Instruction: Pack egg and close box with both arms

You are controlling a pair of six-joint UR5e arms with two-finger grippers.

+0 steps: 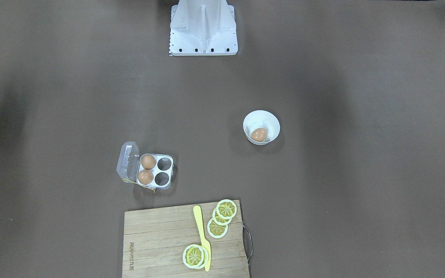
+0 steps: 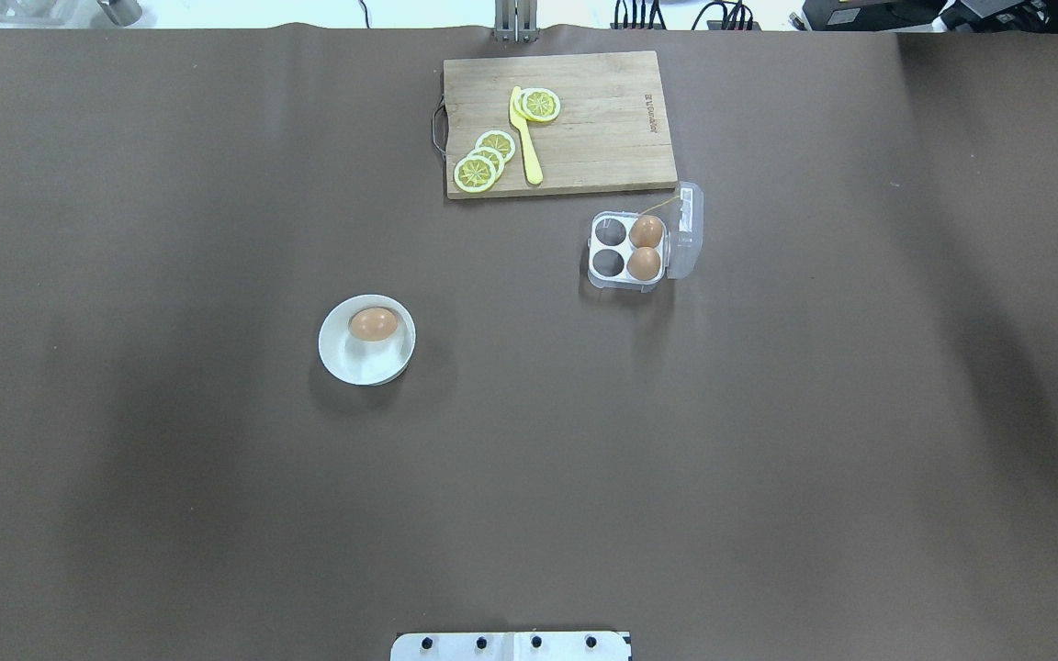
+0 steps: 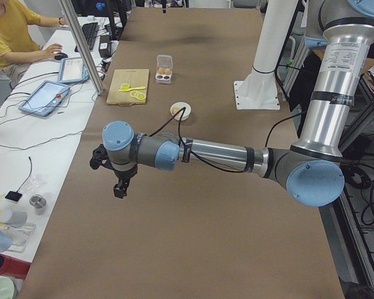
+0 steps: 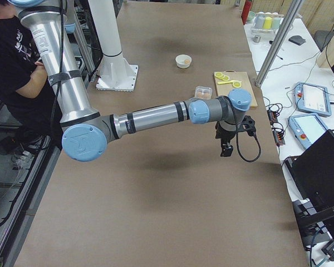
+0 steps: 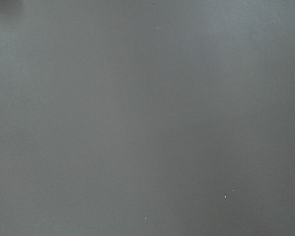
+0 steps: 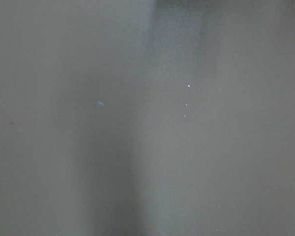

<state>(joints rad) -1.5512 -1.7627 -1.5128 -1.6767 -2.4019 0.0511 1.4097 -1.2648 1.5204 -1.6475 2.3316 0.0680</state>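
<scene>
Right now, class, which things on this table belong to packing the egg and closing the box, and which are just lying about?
For the job: the egg, in the white bowl; the box, lid open, two cells empty.
Lying about: cutting board, lemon slices, yellow knife.

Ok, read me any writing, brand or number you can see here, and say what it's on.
On the cutting board: a brand stamp near one short edge, too blurred to read reliably.
On the left arm, silver tube: small print, too small to read.
On the right arm, silver tube: small print, too small to read.
On the box and the bowl: no text visible.
</scene>
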